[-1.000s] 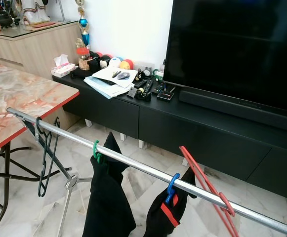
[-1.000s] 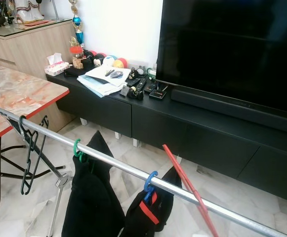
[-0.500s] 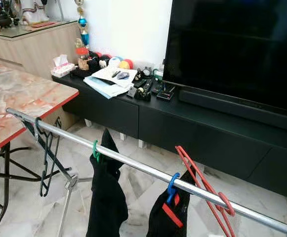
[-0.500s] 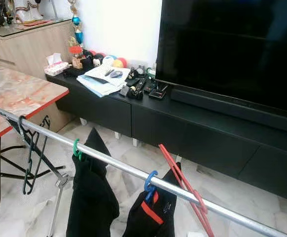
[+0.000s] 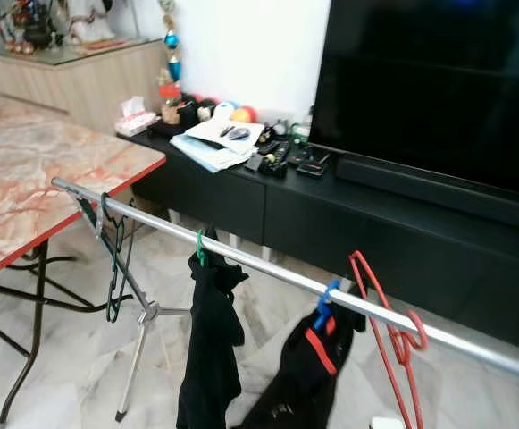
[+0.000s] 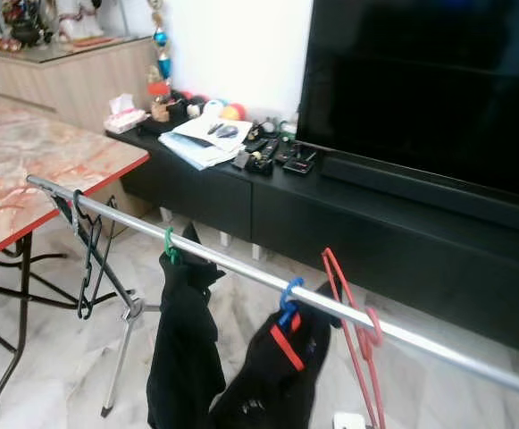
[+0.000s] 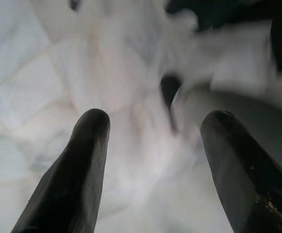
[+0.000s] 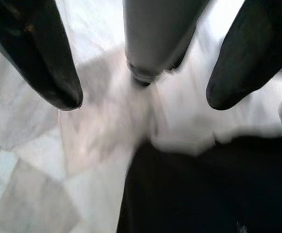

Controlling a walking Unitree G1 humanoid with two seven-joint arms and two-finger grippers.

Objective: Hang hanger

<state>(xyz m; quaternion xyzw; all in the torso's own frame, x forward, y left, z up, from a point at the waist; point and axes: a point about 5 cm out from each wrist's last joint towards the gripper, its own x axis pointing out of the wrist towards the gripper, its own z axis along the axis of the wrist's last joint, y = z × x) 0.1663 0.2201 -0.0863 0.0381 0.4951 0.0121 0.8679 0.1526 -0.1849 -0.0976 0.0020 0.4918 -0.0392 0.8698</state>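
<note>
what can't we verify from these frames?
- Red hanger: its lower part is cut off by the bottom edge in both eye views.
- Rail: its right end runs off the frame.
- Both wrist views: blurred floor beyond the left gripper and right gripper.
- Console clutter: too small to identify.

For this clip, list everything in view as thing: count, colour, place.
Rail: one, silver, slanting across the foreground on a tripod leg.
Red hanger: one, hooked on the rail, right end.
Blue hanger: one, on the rail, carrying a black garment with red trim.
Green hanger: one, mid rail, carrying a black garment.
Black hanger: one, bare, left end of the rail.
Table: one, marbled top with red edge, left.
TV: one, black, on a black console.
Papers: a pile, white, on the console.
Tissue box: one, console's left end.
Left gripper: black fingers apart, over the floor.
Right gripper: black fingers apart.
</note>
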